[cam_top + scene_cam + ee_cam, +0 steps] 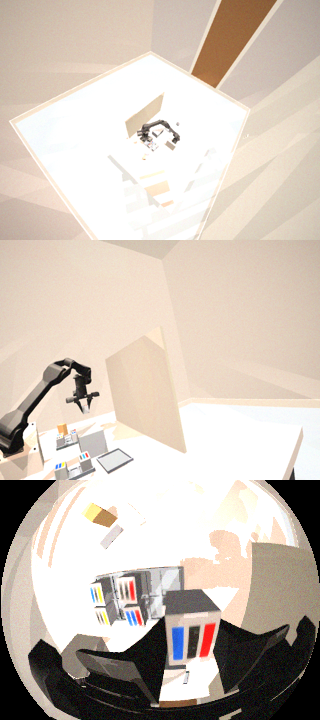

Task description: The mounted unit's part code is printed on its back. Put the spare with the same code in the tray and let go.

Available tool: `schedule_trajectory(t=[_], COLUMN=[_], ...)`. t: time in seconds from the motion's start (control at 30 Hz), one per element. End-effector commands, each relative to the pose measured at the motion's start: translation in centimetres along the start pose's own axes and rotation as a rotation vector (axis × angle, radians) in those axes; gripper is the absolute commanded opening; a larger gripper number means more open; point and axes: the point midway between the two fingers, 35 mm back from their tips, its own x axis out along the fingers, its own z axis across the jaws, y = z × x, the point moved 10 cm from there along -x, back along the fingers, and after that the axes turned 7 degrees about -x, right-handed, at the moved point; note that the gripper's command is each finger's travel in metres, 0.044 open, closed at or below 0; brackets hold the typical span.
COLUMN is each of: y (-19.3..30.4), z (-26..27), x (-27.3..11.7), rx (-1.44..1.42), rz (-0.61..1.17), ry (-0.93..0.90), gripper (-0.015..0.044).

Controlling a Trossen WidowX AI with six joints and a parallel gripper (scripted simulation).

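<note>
No readable words or numbers anywhere; the block in the gripper shows only blue, black, red stripes.

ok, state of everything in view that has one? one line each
Gripper: shut on a spare, raised above the table.
Held spare: upright between the fingers, blue, black and red stripes facing the wrist camera.
Tray: flat on the table, nothing in it.
Near rack: two spares standing, middle slot vacant.
Far rack: four spares standing.
</note>
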Motion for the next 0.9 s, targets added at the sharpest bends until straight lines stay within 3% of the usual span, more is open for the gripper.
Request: schedule_trajectory(t=[0.0, 0.27, 0.87], y=[0.0, 0.6, 13.6], z=[-0.1, -0.3, -3.3], x=[-2.0, -3.0, -4.5], rx=[0.005, 0.005, -0.007], rz=[-0.008, -0.011, -0.046], ry=[0.004, 0.005, 0.012], gripper=[0.0000, 0.0000, 0.0000])
